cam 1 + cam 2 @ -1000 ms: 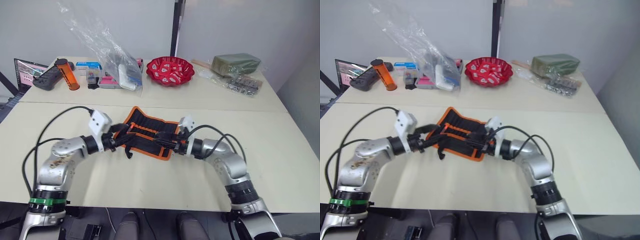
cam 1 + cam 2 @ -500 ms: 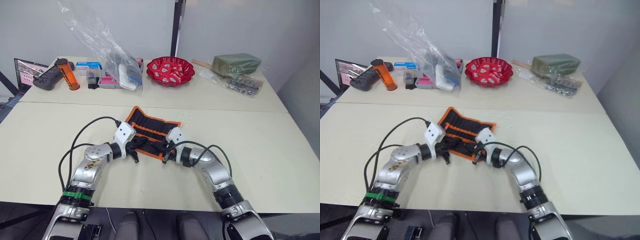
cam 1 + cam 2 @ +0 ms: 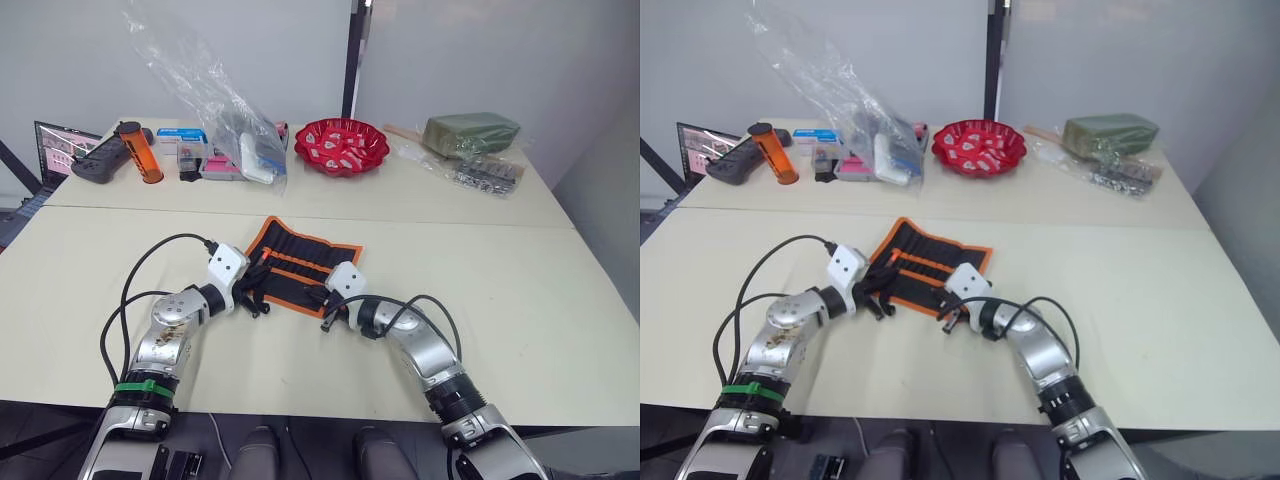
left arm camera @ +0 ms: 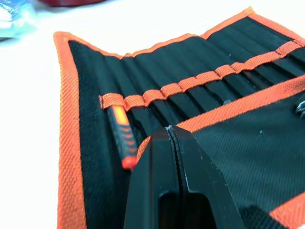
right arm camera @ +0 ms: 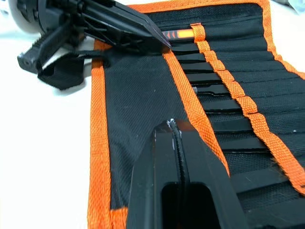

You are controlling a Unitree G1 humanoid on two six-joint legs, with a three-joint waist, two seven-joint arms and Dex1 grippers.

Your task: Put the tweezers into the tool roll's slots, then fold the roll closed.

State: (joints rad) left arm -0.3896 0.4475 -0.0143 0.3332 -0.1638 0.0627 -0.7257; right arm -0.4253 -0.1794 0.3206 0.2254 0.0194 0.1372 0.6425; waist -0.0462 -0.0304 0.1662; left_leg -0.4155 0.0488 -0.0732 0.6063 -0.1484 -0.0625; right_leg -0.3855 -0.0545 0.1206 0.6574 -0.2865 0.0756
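Black fabric, head view: the tool roll lies open on the desk, nearer than the red bowl; left tool and right tool at the roll's near edge.
Left wrist view: left tool pressed together over the roll's orange trim; slots just beyond; an orange-handled item tucked in an end slot.
Right wrist view: right tool pressed together over the roll's flap; tweezers sit in slots.
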